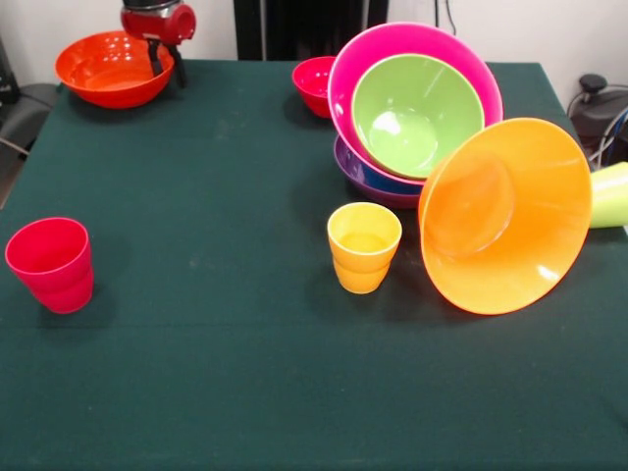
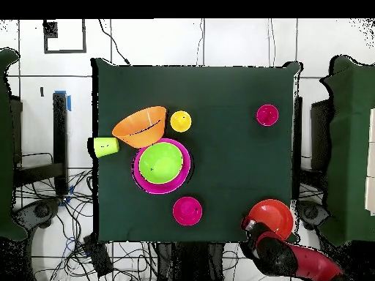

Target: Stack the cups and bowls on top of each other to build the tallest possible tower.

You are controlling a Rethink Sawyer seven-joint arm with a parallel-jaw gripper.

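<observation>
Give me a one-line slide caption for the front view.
Sawyer gripper at the red-orange bowl; green bowl nested in pink bowl, orange bowl tipped on its side.

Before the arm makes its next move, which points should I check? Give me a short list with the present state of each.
1. Hand at the red-orange bowl: ok, it is at the rim.
2. Hand open or shut: cannot tell.
3. Pile level: not ok, the pink bowl and green bowl tilt on the purple bowl.
4. Light orange bowl: not ok, on its edge against the pile.
5. Yellow cup and red cup: ok, upright.
6. Lime cup: not ok, on its side.
</observation>
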